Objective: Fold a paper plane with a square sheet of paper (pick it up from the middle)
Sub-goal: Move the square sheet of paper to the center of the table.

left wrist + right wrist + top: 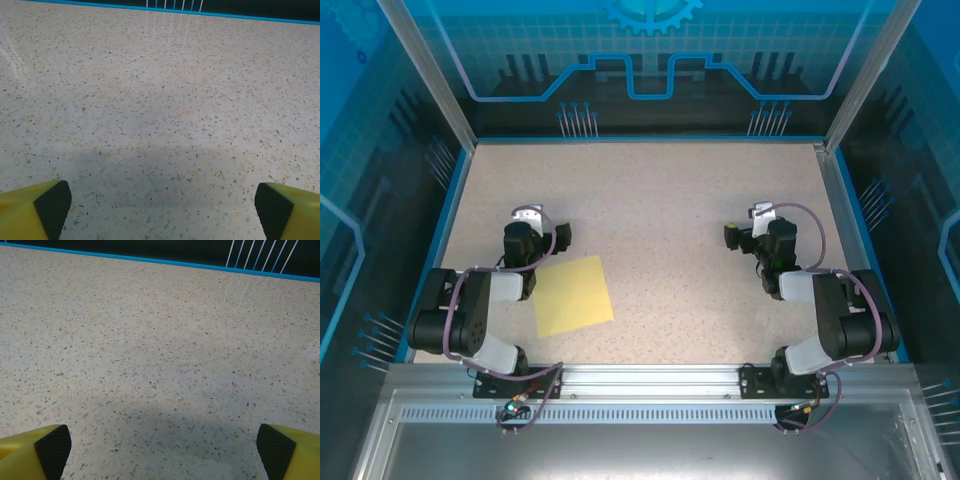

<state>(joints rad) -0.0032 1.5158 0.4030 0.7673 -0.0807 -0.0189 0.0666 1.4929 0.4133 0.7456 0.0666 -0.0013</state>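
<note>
Black-padded fingers (52, 202) of the left pincer (162, 210) stand wide apart over bare speckled counter (160, 100). The right pincer (162, 450) is spread just as wide, holding nothing. The yellow sheet (574, 296) lies flat on the counter just beside the left arm (470, 310), well apart from the right pincer.

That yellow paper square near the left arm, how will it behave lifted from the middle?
The square sheet of paper looks thin, so it likely droops around a pinch. Lying flat on the table, it probably slides when pushed.
</note>
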